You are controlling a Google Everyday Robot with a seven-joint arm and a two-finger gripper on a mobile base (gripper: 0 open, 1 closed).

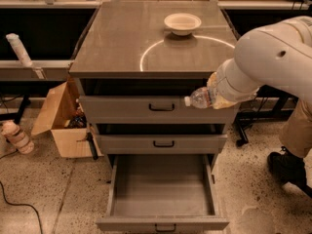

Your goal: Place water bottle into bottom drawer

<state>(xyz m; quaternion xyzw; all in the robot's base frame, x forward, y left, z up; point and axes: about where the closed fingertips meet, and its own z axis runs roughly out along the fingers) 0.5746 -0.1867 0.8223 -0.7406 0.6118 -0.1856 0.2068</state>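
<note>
The water bottle [199,99] is clear with a white cap pointing left. It lies sideways in the air in front of the top drawer's right part. My gripper [219,97] is shut on the bottle's base end, with the big white arm [273,57] reaching in from the right. The bottom drawer [163,223] is pulled out wide open below, and its grey tray shows nothing inside. The bottle hangs well above the drawer, over its right rear part.
A white shallow bowl [182,22] sits at the back of the cabinet top [122,43]. The two upper drawers [161,143] are closed. An open cardboard box [61,123] stands on the floor at left. A person's leg and shoe [287,167] are at right.
</note>
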